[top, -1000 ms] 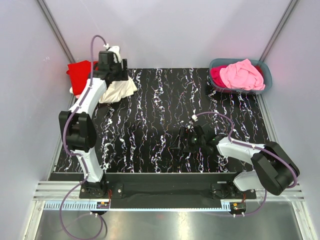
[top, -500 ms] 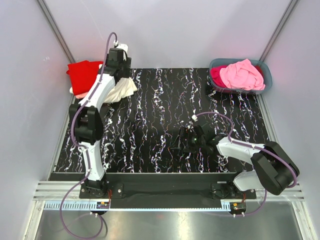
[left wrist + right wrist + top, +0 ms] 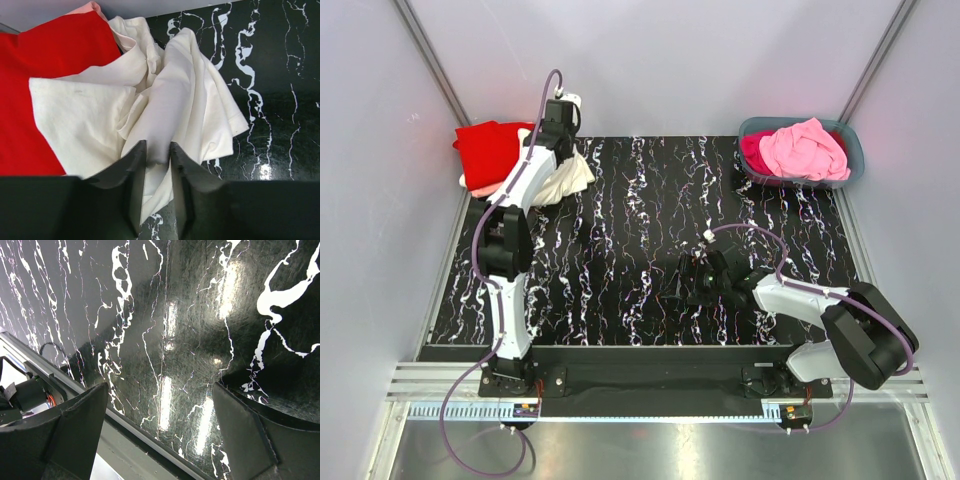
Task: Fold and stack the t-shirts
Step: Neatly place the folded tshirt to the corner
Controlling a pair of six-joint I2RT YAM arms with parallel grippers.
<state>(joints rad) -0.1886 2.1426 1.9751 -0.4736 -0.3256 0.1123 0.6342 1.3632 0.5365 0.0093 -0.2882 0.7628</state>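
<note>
A crumpled cream t-shirt (image 3: 565, 180) (image 3: 165, 100) lies at the table's far left, partly over a flat red t-shirt (image 3: 485, 150) (image 3: 55, 50) that has a salmon edge (image 3: 90, 7) showing beneath it. My left gripper (image 3: 560, 148) (image 3: 158, 150) reaches down onto the cream shirt, shut on a raised fold of it that sits between the fingers. My right gripper (image 3: 685, 280) (image 3: 160, 410) hovers low over bare tabletop near the front, open, holding nothing.
A grey-blue tub (image 3: 855, 150) at the far right corner holds a pink shirt (image 3: 805, 148) on a magenta one (image 3: 755, 150). The black marbled table (image 3: 640, 210) spans the space between. A metal rail (image 3: 125, 440) runs along the front edge.
The left arm swung right and stretched farther back over the cream shirt, and its jaws narrowed onto a fold. The right arm has not moved.
</note>
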